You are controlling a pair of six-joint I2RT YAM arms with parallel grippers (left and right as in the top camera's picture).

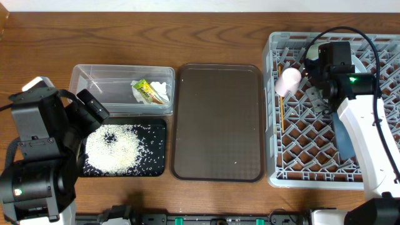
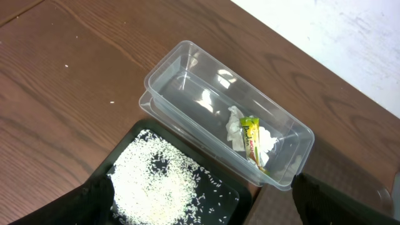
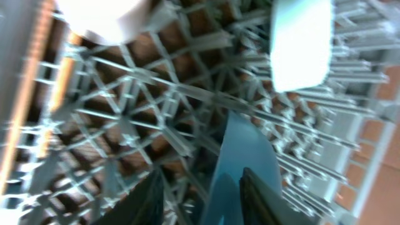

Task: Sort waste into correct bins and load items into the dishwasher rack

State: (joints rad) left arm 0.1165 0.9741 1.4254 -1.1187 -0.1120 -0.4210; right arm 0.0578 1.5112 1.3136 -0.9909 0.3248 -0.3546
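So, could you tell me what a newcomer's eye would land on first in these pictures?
Probably the white heap of rice in the black tray at the lower left, bright against the dark. Next, the big grey rack on the right, with a pink-white cup by its left wall and a blue plate standing on edge inside.

On my feed: white rice [image 1: 112,150] speckled over the black tray [image 1: 159,169], yellow-green wrapper [image 1: 147,92] in the clear tub [image 1: 100,81], plain brown tray [image 1: 218,122], light-grey lattice rack [image 1: 273,125], pink-white cup [image 1: 289,81], blue plate [image 3: 240,156], dark wood-grain table [image 1: 125,31].
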